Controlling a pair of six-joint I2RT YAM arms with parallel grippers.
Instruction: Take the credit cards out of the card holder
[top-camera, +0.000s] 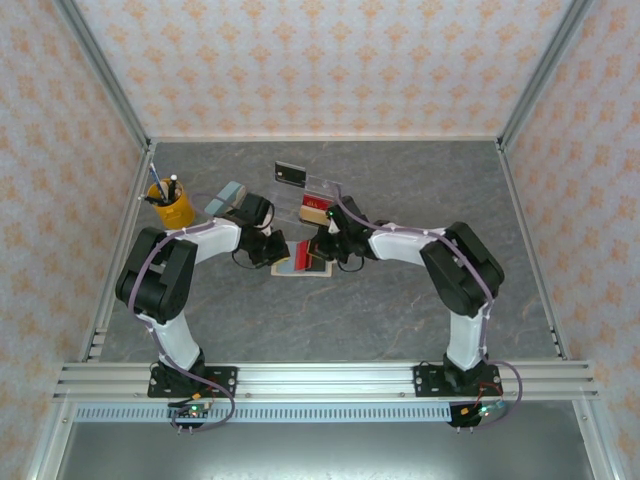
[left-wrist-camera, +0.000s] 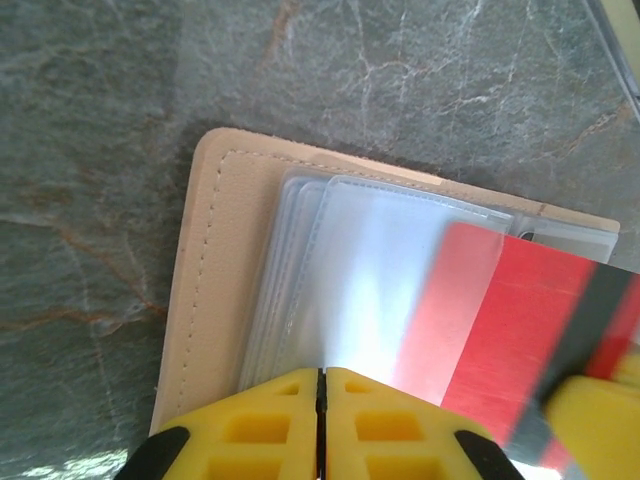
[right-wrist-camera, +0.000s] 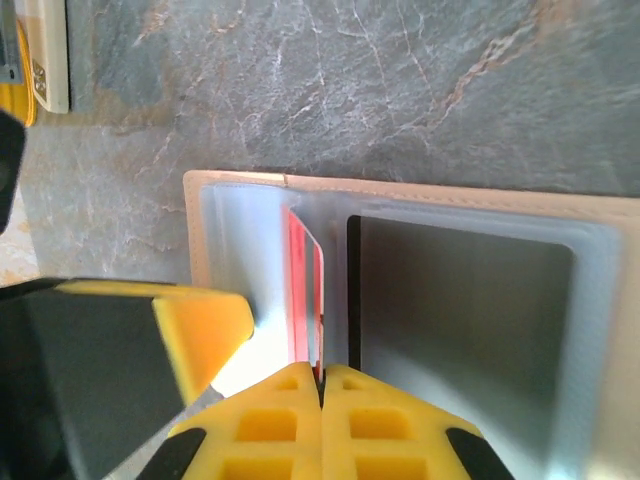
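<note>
The tan card holder (top-camera: 288, 268) lies open on the table between the two arms. In the left wrist view its tan leather (left-wrist-camera: 210, 270) frames a stack of clear sleeves (left-wrist-camera: 370, 250). My left gripper (left-wrist-camera: 322, 372) is slightly open, its tips resting on the top sleeve. I cannot tell if it pinches the plastic. A red credit card (right-wrist-camera: 306, 290) with a dark stripe stands edge-on, partly out of its sleeve, and my right gripper (right-wrist-camera: 321, 370) is shut on its near edge. A dark card (right-wrist-camera: 460, 320) sits in the sleeve beside it. From above, both grippers (top-camera: 275, 250) (top-camera: 325, 250) meet over the holder.
A clear plastic tray (top-camera: 325, 183) at the back holds a black card (top-camera: 290, 173), and a red item (top-camera: 315, 205) lies near it. A yellow cup of pens (top-camera: 172, 207) and a blue-grey block (top-camera: 225, 197) stand at the back left. Metal frame rails edge the table.
</note>
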